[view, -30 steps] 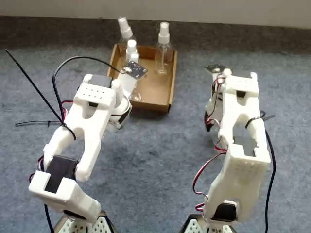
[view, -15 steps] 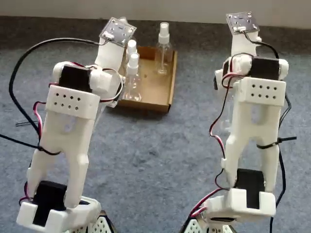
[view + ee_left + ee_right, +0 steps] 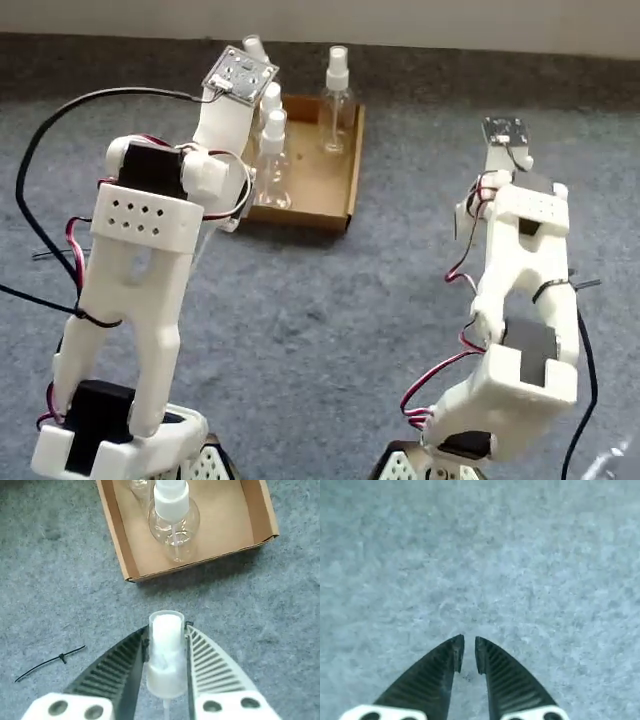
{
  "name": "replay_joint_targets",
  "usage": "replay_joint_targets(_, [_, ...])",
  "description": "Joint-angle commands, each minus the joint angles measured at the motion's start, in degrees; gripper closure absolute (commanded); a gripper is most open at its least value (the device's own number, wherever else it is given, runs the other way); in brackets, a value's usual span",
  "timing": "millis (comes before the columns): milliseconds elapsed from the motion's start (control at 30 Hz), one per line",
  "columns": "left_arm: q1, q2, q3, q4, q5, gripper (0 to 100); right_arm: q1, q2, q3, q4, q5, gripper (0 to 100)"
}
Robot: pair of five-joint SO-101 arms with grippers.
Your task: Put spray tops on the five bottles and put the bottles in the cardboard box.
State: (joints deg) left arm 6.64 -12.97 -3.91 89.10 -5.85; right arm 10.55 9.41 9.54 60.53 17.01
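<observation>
Left gripper (image 3: 166, 630) is clamped on a loose spray top (image 3: 165, 667), the jaws pinching it from both sides. It hangs over the grey carpet (image 3: 280, 610) just short of the cardboard box (image 3: 112, 540), outside the near wall. Inside the box, right behind that wall, a clear bottle with its spray top on (image 3: 173, 522) stands upright, with another one (image 3: 140, 485) just beyond it. From the high view, one more capped bottle (image 3: 337, 100) is upright in the box's far right corner. A fourth spray top (image 3: 252, 46) peeks out by the box's far left corner; whether it stands inside the box, I can't tell. A black cable tie (image 3: 50, 662) lies on the carpet, off from the box's near left corner. The right gripper (image 3: 468, 649) sits well apart from the box, out past its right wall, low over bare carpet, jaws drawn almost together with only a sliver between them and nothing held.
</observation>
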Motion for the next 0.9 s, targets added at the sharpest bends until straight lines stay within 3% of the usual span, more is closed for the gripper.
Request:
replay_joint_targets(0, [-0.4,-1.71,-0.22,0.0,0.44,98,3.38,-0.66,-8.92,9.19,0.62,98.2])
replay_joint_targets(67, [-0.31,-1.71,-0.22,0.0,0.44,98,7.87,-2.77,-14.2,20.7,2.64,95.7])
replay_joint_targets(133, [-0.48,-1.71,-0.22,0.26,0.18,98,14.46,-5.23,-17.45,24.66,10.2,93.3])
replay_joint_targets(200, [-0.57,-1.71,-0.22,-0.09,0.09,98,17.63,-4.97,-14.02,21.14,10.99,92.5])
replay_joint_targets(333, [0.13,-2.07,-0.22,-0.09,0.44,98,16.22,-4.35,-3.65,7.25,7.65,92.5])
replay_joint_targets(500, [1.01,-3.38,-0.48,0.35,0.62,98,13.58,-20.35,4.88,9.63,2.02,92.5])
replay_joint_targets(667, [-0.48,-6.02,5.85,-1.67,4.48,98,6.73,-48.4,33.27,-1.63,1.93,92.5])
replay_joint_targets(867, [-3.03,-8.57,15.6,-6.68,4.31,98,1.71,-80.84,68.79,-16.57,2.37,92.5])
